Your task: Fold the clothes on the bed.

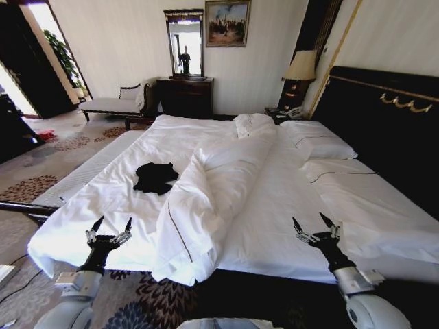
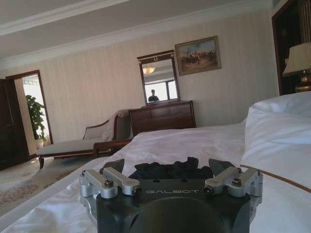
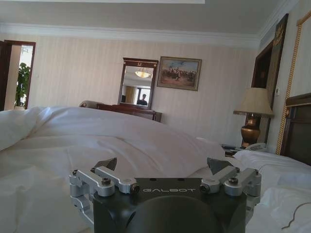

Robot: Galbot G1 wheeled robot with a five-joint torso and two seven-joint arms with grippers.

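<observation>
Black T-shirt (image 1: pixel 156 177) crumpled on bed (image 1: pixel 274 205); both pincers wide open, empty, L (image 1: pixel 109 229) & R (image 1: pixel 314 227)

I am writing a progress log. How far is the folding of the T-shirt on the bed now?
Nothing looks done: the black T-shirt lies crumpled on the white duvet of the bed. Nothing is in hand: the left gripper and the right gripper are both open at the bed's near edge, short of the shirt. Left: grasping, spreading and folding it.
</observation>
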